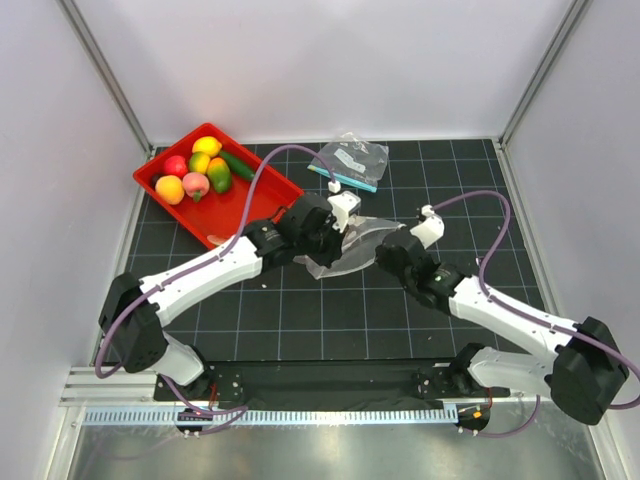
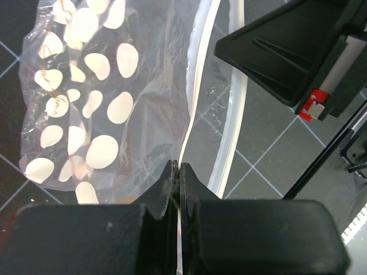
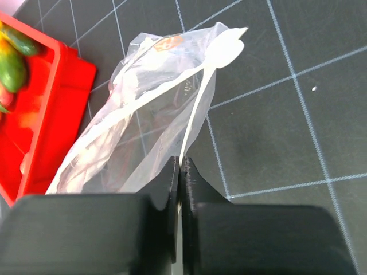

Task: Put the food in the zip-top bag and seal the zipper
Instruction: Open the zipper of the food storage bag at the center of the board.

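We are clamping our left gripper [image 2: 179, 172] and right gripper [image 3: 179, 166] on the zipper [image 2: 194, 86] of the zip-top bag [image 2: 86, 114] in the middle of the table [image 1: 300, 320], and tugging too hard may be pulling the thin strip out.

Glossy toy fruits [image 1: 197, 170] sit heaped in the red tray [image 1: 245, 208]. The crinkly, white-dotted clear zip-top bag [image 1: 348, 252] lies mid-table with its pale zipper [image 2: 191, 97] unsealed, the strips parted.
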You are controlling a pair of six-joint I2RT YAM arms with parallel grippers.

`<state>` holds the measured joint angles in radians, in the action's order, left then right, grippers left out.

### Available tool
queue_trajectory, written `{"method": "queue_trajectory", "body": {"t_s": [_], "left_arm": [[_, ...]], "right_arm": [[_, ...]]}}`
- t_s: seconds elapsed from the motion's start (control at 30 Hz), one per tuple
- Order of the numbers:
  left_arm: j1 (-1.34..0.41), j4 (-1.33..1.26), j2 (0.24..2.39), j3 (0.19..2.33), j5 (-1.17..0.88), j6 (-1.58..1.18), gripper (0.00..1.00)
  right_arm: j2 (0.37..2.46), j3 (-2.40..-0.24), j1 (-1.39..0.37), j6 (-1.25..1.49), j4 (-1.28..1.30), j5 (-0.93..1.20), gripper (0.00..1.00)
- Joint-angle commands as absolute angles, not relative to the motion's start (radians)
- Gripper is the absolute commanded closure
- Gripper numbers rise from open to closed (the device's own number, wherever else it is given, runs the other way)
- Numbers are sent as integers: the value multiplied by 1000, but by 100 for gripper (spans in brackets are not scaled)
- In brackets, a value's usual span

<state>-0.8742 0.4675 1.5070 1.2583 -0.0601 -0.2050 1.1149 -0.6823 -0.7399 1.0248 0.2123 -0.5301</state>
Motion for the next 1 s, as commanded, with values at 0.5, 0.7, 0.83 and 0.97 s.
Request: {"method": "queue_trajectory", "body": {"t_s": [0.5, 0.7, 0.83, 0.97], "left_arm": [[-816, 407, 1439, 1304, -147, -256, 33], [-819, 402, 1462, 1348, -186, -325, 31], [-822, 410, 1474, 1365, -176, -366, 33], [-848, 440, 1522, 1422, -167, -405, 34]], "right_arm": [[1183, -1198, -742, 641, 721, -485, 99], [1210, -1249, -753, 623, 765, -500, 99], [1219, -1287, -758, 606, 801, -506, 99], [1236, -1344, -761, 574, 869, -514, 99]]}}
